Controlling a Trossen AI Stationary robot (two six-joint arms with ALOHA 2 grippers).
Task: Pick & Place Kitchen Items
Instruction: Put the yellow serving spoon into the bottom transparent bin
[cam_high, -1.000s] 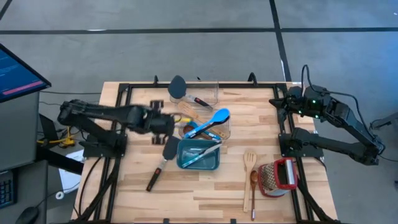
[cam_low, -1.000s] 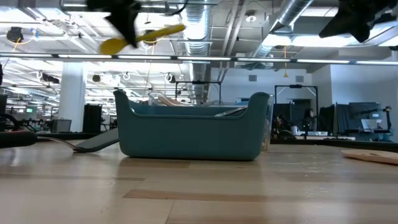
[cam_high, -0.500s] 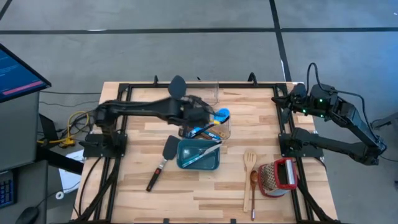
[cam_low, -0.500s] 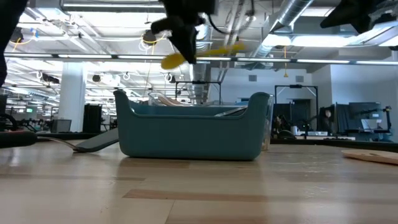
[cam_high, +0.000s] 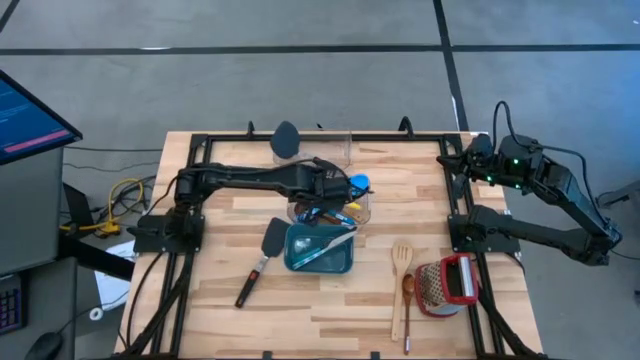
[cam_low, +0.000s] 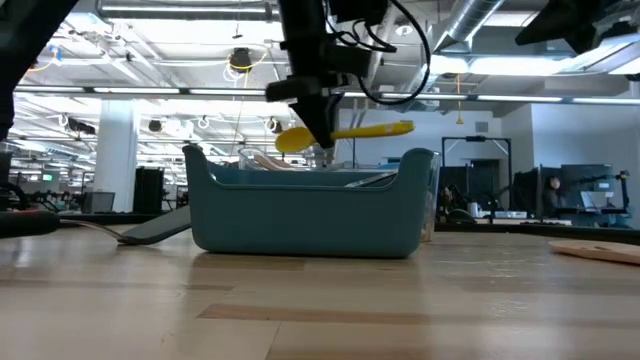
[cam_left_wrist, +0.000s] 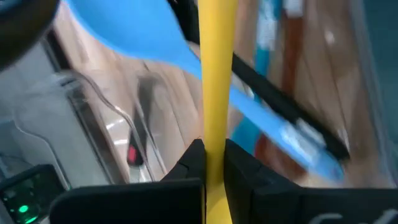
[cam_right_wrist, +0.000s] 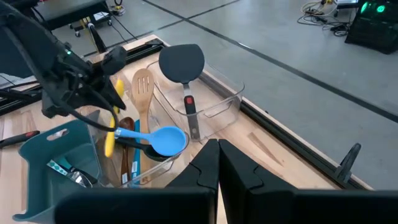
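Observation:
My left gripper (cam_high: 333, 190) hangs over the clear container (cam_high: 349, 145) at the table's middle, shut on a yellow spoon (cam_low: 370, 130). In the container lie a blue spoon (cam_high: 352, 186), a black spatula (cam_right_wrist: 183, 65) and wooden utensils. A teal bin (cam_high: 322, 266) stands just in front of it with utensils inside. A black spatula (cam_high: 262, 258) lies flat on the table left of the bin. A pale slotted spatula (cam_high: 402, 262) and a brown wooden spoon (cam_high: 408, 298) lie to its right. My right gripper (cam_right_wrist: 217, 165) is shut and held high at the far right. My left gripper pinches the yellow spoon's handle (cam_left_wrist: 214, 134) between its two fingers, close to the bowl end (cam_low: 295, 140). The fingers come from above, slanting down, and lie across the handle. The spoon is lifted clear and about level, its long handle end (cam_low: 400, 128) sticking out to one side.
A red and white grater (cam_high: 447, 284) sits at the near right. A black metal frame (cam_high: 200, 150) runs along the table's edges. Bare wood lies along the near left of the table (cam_high: 200, 310).
My left gripper has travelled toward the table's right edge and down with the yellow spoon, rolling its wrist on the way. The spoon has sunk from high above the table to just above the containers and stays about level.

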